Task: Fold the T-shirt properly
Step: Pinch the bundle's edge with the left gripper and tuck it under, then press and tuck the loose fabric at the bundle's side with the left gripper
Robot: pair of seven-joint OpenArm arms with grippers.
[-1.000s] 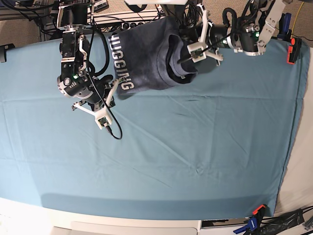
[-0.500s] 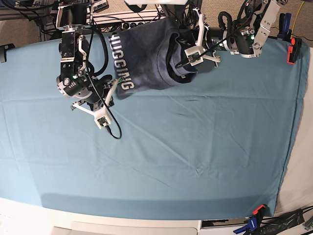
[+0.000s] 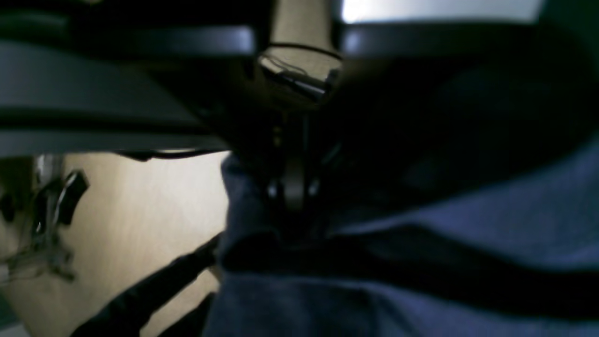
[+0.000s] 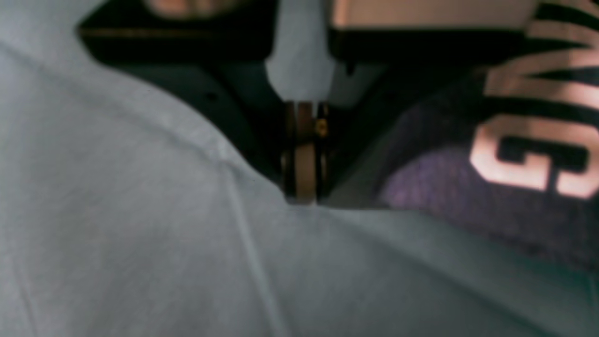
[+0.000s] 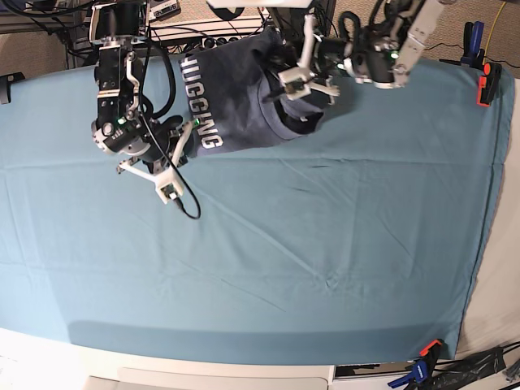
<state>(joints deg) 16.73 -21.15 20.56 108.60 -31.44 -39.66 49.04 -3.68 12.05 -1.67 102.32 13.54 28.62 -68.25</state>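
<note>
The dark blue-grey T-shirt (image 5: 240,89) hangs bunched between my two grippers at the far edge of the table, its white "HUGGING" lettering (image 5: 200,99) facing up. My right gripper (image 5: 185,136) is shut on the shirt's lower left corner, just above the teal table cloth (image 5: 325,244). In the right wrist view its fingers (image 4: 303,187) meet where the cloth (image 4: 140,243) and the lettered T-shirt (image 4: 468,206) touch. My left gripper (image 5: 278,86) is shut on the shirt's right side, near the collar fold. The left wrist view shows that gripper (image 3: 292,201) pinching blue T-shirt fabric (image 3: 444,220).
An orange and blue clamp (image 5: 472,36) holds the cloth at the far right corner. Another such clamp sits at the near right corner. A black cable (image 5: 188,207) loops below my right wrist. Cables and racks lie behind the table.
Both arms have moved a little with the shirt. The left arm moved further, so the shirt is more bunched between the grippers.
</note>
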